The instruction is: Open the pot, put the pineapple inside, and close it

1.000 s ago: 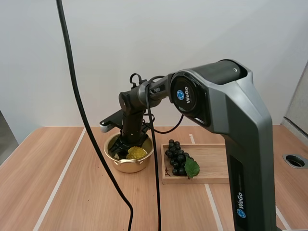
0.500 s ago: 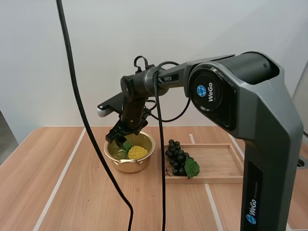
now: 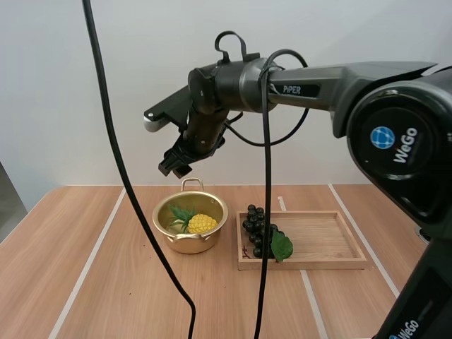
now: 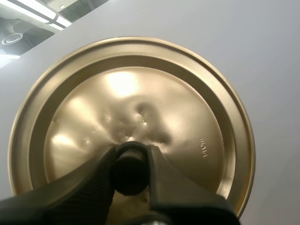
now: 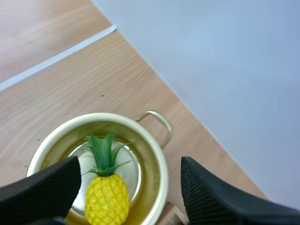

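Inside the open gold pot (image 3: 189, 244) on the worktop (image 3: 106, 282) lies the pineapple (image 3: 200, 224). The right gripper (image 3: 176, 164) hangs above the pot, its fingers apart and holding nothing. The left gripper (image 4: 131, 154) is clamped on the black knob (image 4: 129, 172) of the lid (image 4: 187, 117), which is off the pot. Grapes (image 3: 258, 229) sit on the wooden tray (image 3: 325, 240) beside the pot.

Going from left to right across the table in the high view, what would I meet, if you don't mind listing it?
pot, with the pineapple inside it → bunch of grapes → bare right part of the wooden tray
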You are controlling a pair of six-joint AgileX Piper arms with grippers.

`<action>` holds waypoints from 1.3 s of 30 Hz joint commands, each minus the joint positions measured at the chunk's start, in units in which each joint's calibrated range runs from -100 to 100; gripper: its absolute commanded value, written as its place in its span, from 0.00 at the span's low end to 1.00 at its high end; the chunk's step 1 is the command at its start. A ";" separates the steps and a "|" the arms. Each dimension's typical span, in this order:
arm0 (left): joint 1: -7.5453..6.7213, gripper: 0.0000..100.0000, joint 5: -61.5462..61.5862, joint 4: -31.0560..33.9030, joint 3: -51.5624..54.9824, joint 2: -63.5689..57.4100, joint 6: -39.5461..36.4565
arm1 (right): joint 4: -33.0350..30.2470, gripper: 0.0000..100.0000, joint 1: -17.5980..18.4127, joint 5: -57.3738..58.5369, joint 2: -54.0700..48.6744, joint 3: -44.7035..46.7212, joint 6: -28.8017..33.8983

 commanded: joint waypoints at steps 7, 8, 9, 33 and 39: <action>0.08 0.00 0.04 0.40 -0.39 -0.59 -0.62 | -6.29 1.00 -8.42 -0.24 -12.06 -0.37 7.72; 0.08 0.00 0.20 0.40 -0.39 -0.59 -0.62 | -6.29 1.00 -9.43 -0.66 -13.06 -0.37 7.72; 0.08 0.00 0.20 0.40 -0.39 -0.59 -0.62 | -6.29 1.00 -10.62 -1.13 -14.40 -0.37 7.72; 0.08 0.00 5.93 -0.54 -0.26 -1.10 -4.17 | -2.22 0.00 -27.67 0.95 -25.57 3.21 12.63; 0.08 0.00 13.63 -4.25 -0.26 2.20 -3.96 | -2.22 0.00 -27.67 0.14 -25.57 6.93 12.63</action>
